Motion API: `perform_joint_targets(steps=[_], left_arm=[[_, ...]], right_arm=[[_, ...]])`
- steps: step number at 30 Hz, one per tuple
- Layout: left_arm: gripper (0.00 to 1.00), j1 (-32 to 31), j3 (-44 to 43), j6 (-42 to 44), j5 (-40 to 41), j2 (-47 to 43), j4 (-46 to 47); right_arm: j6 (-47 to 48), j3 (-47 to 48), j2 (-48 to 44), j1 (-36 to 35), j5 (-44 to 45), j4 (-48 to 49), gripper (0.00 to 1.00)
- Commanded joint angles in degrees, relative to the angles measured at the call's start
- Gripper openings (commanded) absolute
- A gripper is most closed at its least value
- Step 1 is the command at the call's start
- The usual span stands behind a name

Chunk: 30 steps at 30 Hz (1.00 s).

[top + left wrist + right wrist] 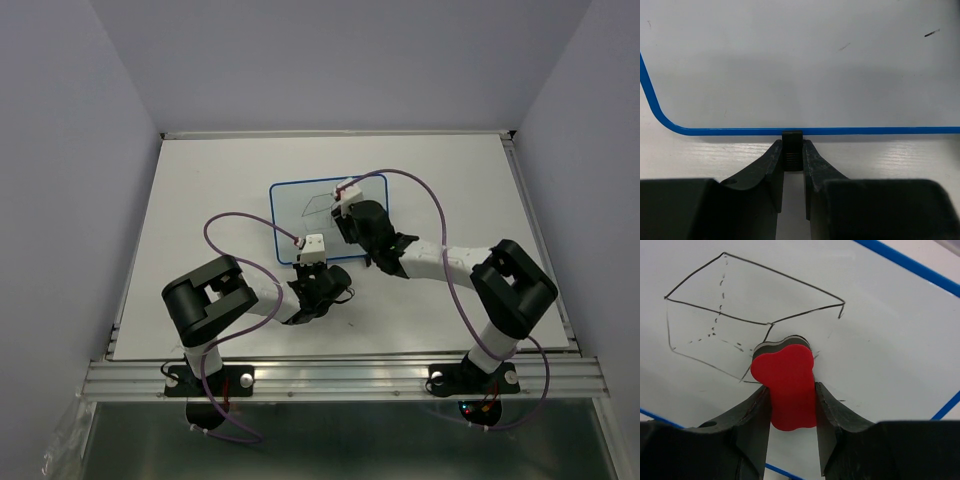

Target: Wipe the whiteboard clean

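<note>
R gripper (pixel 791 390): jaws clamped on red eraser (pixel 785 367), felt side toward board (pixel 880 340) but not touching, right at near corner of drawing (pixel 745 305). L gripper (pixel 792 162): jaws shut on black foot (pixel 792 140) at board's near rim, pinning it.

Step in hand, by judgement: wiping marker off. To do it well:
- Press eraser flat, not on its edge.
- Sweep in overlapping passes across whole sketch, incl. dashed inner lines and faint specks.
- Stay inside blue rim.
- Hold L grip firm, to stop sliding or twisting under the push.
- Use light, even pressure; otherwise smears likely.

Board: small, white, rounded corners, thin blue rim. Lying flat on table (pixel 200 180), about mid-table, just ahead of both arms. Sketch = black wire-frame box, solid outer edges, dashed hidden ones, looking partly erased. Few stray dashes (pixel 932 33) elsewhere, visible in L wrist view. Rest of surface clean.
</note>
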<state>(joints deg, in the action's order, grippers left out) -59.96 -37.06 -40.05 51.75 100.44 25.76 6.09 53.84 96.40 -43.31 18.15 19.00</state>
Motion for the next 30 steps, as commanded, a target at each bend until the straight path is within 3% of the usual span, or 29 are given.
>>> perform_joint_targets(steps=[1, 5, 13, 20, 24, 30], left_arm=[[0.0, 0.6, 2.1, -1.4, -7.9, 3.6, -2.0], [0.0, 0.6, 2.4, -1.6, -7.6, 3.4, -1.9], [0.0, 0.6, 2.6, -1.5, -7.4, 3.2, -1.9], [0.0, 0.6, 2.7, -1.5, -7.2, 2.9, -1.8], [0.0, 0.6, 2.7, -1.5, -7.3, 3.1, -1.8], [0.0, 0.6, 2.5, -1.3, -7.4, 3.4, -1.7]], right_arm=[[1.6, -0.2, -1.7, 0.8, 7.9, 7.2, 0.01], [2.7, -0.7, -2.7, 2.0, 11.4, 12.0, 0.01], [3.0, -1.0, -2.4, 3.1, 10.6, 11.6, 0.01], [-1.9, -5.0, -3.3, 3.1, 1.4, 8.4, 0.01], [-1.9, -6.6, -3.3, 3.1, 2.2, 8.4, 0.01], [-0.9, -7.2, -5.6, 3.1, -3.4, 9.0, 0.01]])
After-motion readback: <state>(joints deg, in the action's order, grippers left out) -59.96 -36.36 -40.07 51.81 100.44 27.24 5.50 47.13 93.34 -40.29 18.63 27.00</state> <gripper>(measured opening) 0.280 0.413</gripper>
